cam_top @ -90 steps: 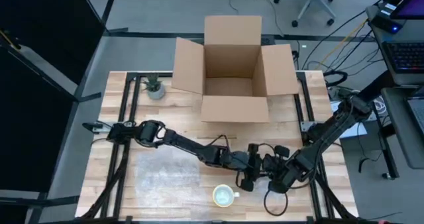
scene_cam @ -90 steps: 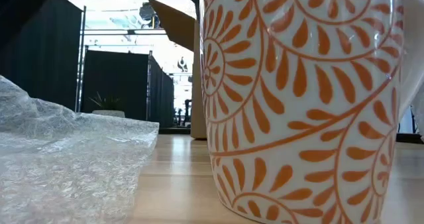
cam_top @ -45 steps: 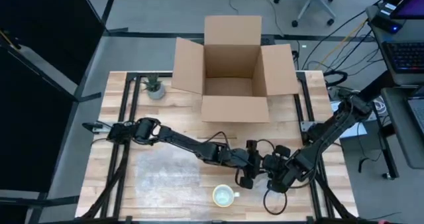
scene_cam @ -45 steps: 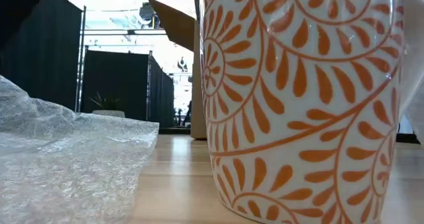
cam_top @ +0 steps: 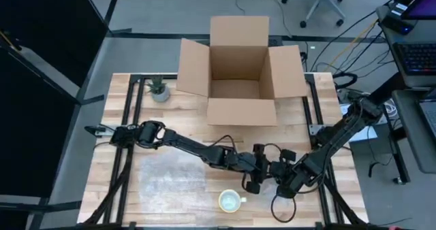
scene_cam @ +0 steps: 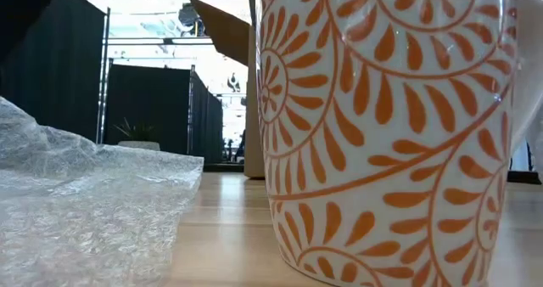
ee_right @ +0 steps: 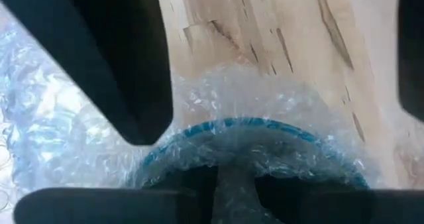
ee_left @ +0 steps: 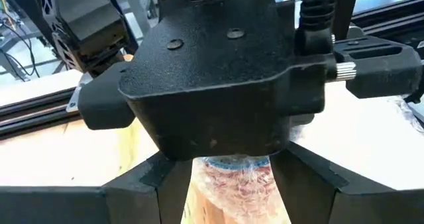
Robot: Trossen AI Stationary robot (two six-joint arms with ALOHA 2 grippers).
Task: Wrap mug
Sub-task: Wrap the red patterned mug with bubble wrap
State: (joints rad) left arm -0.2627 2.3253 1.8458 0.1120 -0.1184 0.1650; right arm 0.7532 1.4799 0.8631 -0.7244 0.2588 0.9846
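Right gripper point(ee_right: 278, 85) apparently around bubble-wrapped mug point(ee_right: 248, 151)

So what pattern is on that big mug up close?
Orange leafy swirls on white, seen best in the low view on the mug.

The left arm point(cam_top: 184, 145) reaches from its base at 9 o'clock across the table toward 5 o'clock, stretched low and nearly straight. Its gripper point(cam_top: 255, 179) sits just beside the right gripper point(cam_top: 283, 180). The right arm point(cam_top: 337, 135) comes from 3 o'clock, elbow bent, forearm angled down toward 6 o'clock. The left wrist is roughly level, the right gripper points down, fingers spread around a wrapped bundle.
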